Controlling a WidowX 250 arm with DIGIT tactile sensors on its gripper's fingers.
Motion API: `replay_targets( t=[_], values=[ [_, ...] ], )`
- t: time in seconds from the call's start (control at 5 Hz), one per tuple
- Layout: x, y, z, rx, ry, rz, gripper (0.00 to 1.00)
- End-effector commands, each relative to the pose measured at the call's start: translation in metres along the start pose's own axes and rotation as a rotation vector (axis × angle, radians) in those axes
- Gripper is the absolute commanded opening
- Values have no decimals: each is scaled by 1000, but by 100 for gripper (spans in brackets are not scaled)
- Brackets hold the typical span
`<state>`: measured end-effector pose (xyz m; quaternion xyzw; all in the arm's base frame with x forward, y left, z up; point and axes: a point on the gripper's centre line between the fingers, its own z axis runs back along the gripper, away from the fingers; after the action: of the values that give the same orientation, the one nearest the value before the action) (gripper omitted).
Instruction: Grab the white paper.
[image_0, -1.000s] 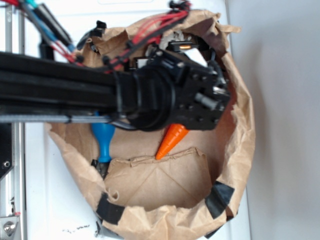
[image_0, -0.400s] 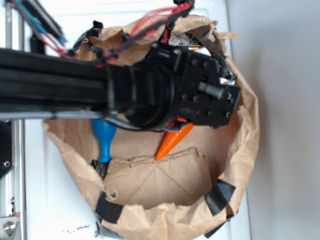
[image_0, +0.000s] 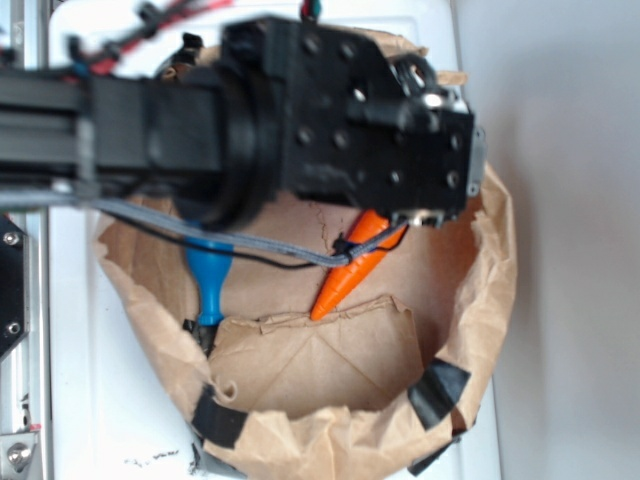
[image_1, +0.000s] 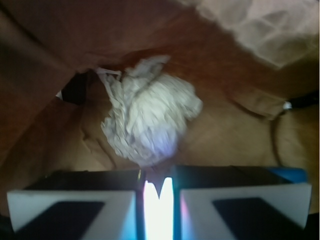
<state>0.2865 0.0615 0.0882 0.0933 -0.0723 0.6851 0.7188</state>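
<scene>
Black WidowX arm, matte housings, exposed wiring.

We note a boxy black wrist block (image_0: 385, 135) studded with round screw heads, a grey braided cable (image_0: 215, 232) and thin black wire slung beneath it, red leads near the top, and white-faced end effector (image_1: 159, 197) pads with black insets.

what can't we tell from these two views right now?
- Exterior: white paper not visible; the blurred arm covers the upper part of the brown bag.
- Exterior: carrot top and blue item top hidden under the arm.
- Wrist: white paper shows, but contact with the gripper is unclear; glare washes out the gap.
- Wrist: bag interior blurred, edges cut off.
</scene>
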Motion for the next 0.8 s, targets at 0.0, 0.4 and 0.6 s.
replay_targets(
  t=[0.0,0.4,0.6],
  values=[
    [16,4,19,-77,-26,41,100],
    [10,9,-6,-59,-105,36,100],
    [14,14,-23,-56,-171,31,100]
  ],
)
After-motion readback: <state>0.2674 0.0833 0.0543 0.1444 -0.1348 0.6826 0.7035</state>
